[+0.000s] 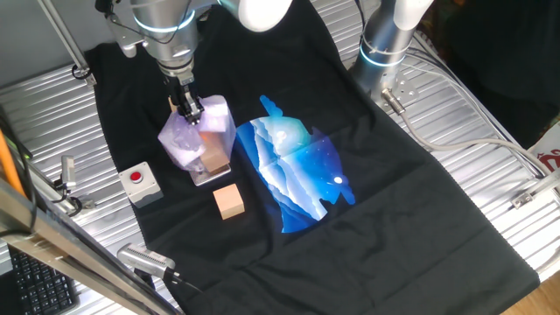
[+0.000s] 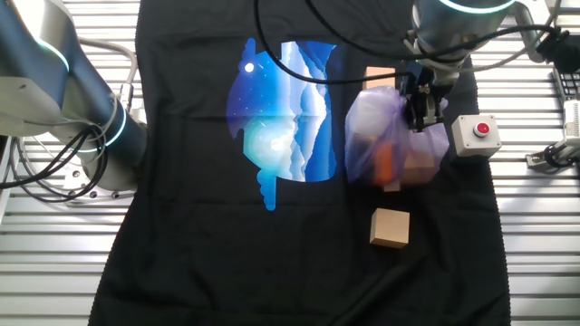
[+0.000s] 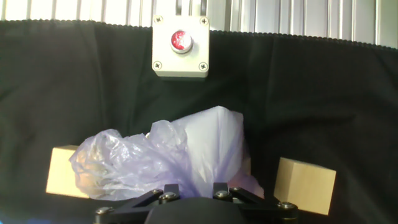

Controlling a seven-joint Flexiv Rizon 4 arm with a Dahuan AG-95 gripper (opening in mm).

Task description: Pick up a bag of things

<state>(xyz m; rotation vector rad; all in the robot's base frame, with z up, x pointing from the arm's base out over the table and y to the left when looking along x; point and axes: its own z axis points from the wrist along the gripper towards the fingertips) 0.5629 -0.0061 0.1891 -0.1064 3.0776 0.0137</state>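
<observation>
One hand (image 1: 188,111) grips one bag (image 1: 199,140); two cubes (image 1: 230,201) nearby.

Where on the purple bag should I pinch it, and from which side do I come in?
Pinch the gathered, crumpled top of the bag of things, coming straight down from above. The thin plastic bunches into a peak there, while the blocks sit low inside, so they would likely hang beneath a top pinch. The pincer is already at that peak. A side approach looks worse: the wooden cubes sit close by.
</observation>
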